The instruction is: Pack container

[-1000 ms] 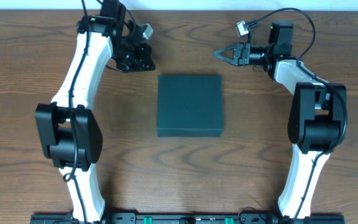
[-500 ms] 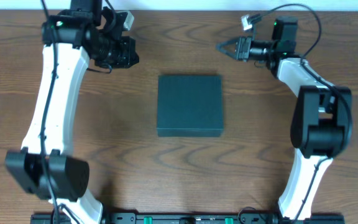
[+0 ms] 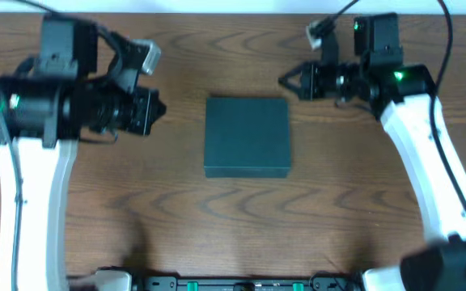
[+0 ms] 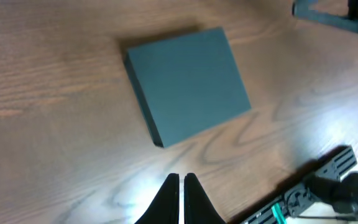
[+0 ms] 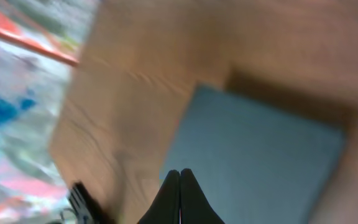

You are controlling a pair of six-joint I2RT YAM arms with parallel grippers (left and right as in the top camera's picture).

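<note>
The container (image 3: 246, 136) is a dark, square, shallow box lying shut in the middle of the table. It also shows in the left wrist view (image 4: 187, 83) and, blurred, in the right wrist view (image 5: 260, 165). My left gripper (image 3: 154, 109) is shut and empty, raised to the left of the box; its closed tips (image 4: 181, 180) point toward it. My right gripper (image 3: 288, 81) is shut and empty, raised near the box's far right corner; its closed tips (image 5: 179, 176) hang over the box's edge.
The wooden table (image 3: 233, 218) surrounds the box. A black rail with green clips (image 3: 241, 283) runs along the front edge and shows in the left wrist view (image 4: 316, 186). Beyond the table edge, the right wrist view shows blurred coloured floor (image 5: 17, 93).
The left arm has swung left and toward the front, rising toward the camera. The right arm has also risen and moved a little toward the box. The box has not moved.
</note>
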